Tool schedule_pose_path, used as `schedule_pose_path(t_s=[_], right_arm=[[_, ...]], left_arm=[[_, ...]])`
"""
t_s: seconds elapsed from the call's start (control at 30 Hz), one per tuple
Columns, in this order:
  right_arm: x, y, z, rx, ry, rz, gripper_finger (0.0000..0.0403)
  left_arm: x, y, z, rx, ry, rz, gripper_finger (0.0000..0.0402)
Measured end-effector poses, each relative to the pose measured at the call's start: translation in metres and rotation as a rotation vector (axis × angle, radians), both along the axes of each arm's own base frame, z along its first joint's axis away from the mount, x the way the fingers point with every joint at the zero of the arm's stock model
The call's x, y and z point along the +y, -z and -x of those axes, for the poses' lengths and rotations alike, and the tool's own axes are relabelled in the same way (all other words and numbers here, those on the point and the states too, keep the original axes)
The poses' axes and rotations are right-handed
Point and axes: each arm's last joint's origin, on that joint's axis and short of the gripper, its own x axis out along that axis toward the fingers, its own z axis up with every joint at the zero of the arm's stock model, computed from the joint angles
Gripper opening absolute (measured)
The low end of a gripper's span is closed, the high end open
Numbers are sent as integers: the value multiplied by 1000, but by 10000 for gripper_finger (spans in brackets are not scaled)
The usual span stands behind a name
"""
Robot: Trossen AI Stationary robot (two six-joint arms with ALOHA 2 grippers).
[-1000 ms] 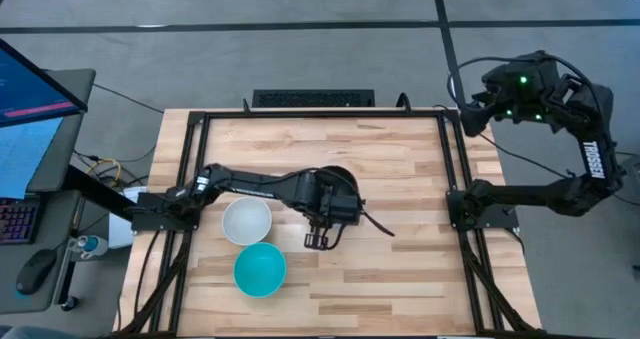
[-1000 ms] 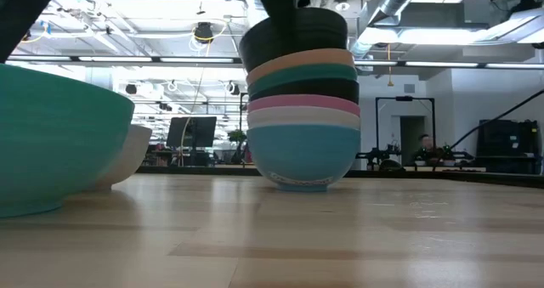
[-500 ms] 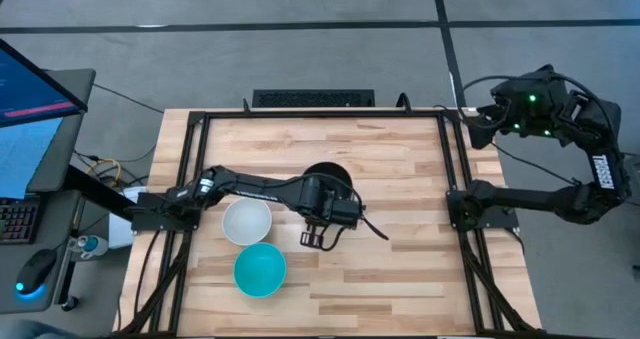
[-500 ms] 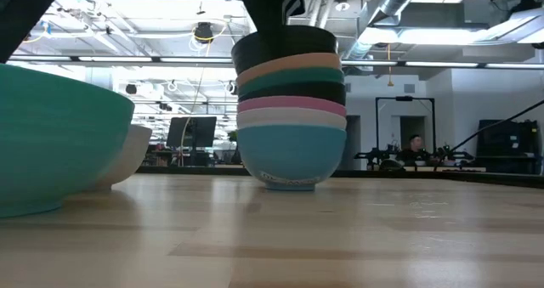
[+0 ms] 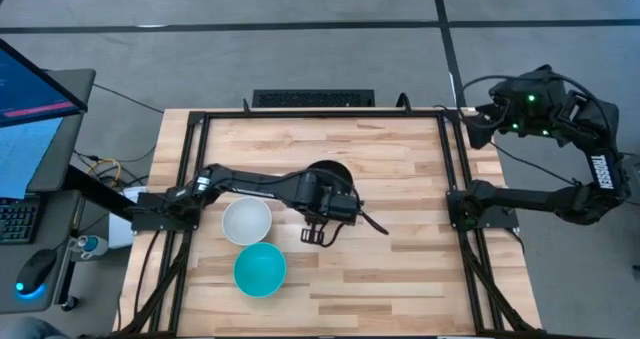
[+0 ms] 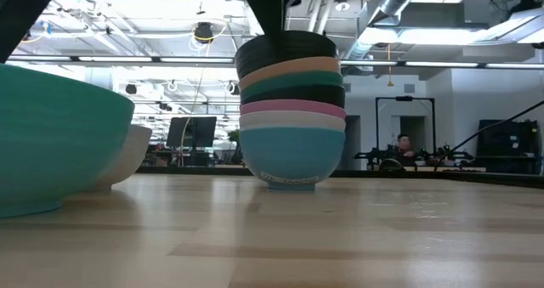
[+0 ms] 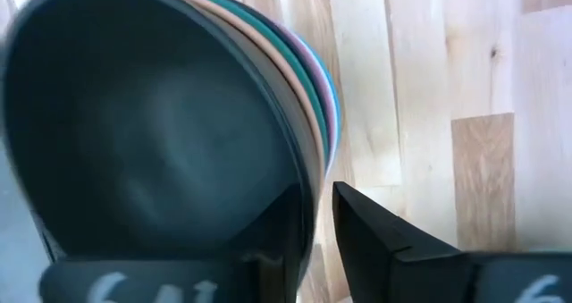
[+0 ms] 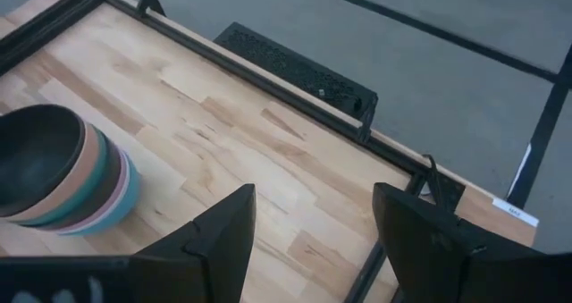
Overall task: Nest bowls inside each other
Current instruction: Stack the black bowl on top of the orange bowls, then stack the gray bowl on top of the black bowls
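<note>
Reading what writing there is: white letters "TROSSEN" run along the right arm in the high view; a pale mark on the lowest bowl's foot in the low view is too small to read.

Count of bowls: nine in all. Seven are nested in one stack near mid-table, from the top black, orange, teal-green, black, pink, white, cyan at the base. Two bowls stand loose on the table: a white bowl and a cyan bowl, just beside each other on the stack's left in the high view, the cyan one nearer the front edge. In the low view the cyan bowl fills the near left, the white one behind it.

Left gripper sits at the stack's rim. Its fingers straddle the wall of the top black bowl, one inside and one outside with a gap showing at the outer finger; whether they press the wall I cannot tell. The stack stands flat on the wood table.

Right gripper is parked high beyond the table's far right corner, fingers spread wide, nothing between them.

Room: a black frame rail borders the tabletop. The right half of the table and the front strip are bare wood. A dark cable trails from the left wrist across the boards just right of the stack.
</note>
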Motion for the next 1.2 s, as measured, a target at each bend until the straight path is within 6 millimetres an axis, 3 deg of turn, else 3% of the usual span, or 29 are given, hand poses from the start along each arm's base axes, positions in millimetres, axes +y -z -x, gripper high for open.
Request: schedule_pose_path(t_s=[0.13, 0.37, 0.47, 0.63, 0.73, 0.9, 1.0, 1.2], right_arm=[[-1, -1, -1, 0, -5, 8, 250], [0, -1, 0, 4, -13, 15, 250], [0, -1, 0, 3, -14, 17, 250], [2, -1, 3, -4, -14, 22, 250], [3, -1, 4, -8, -14, 25, 250], [3, -1, 3, -7, -13, 25, 250], [2, -2, 3, -12, -13, 28, 250], [1, -2, 3, -7, 1, 46, 250]], left_arm=[[-2, -19, 9, -80, -16, -49, 62], [1, -71, 50, -246, -206, -44, 62], [7, -78, 68, -288, -313, -92, 62], [15, -57, 102, -286, -499, -38, 62], [17, -31, 125, -322, -634, 39, 62], [23, 8, 145, -423, -905, 265, 62], [25, 29, 156, -323, -1064, 239, 62], [22, 52, 168, -67, -1277, 153, 62]])
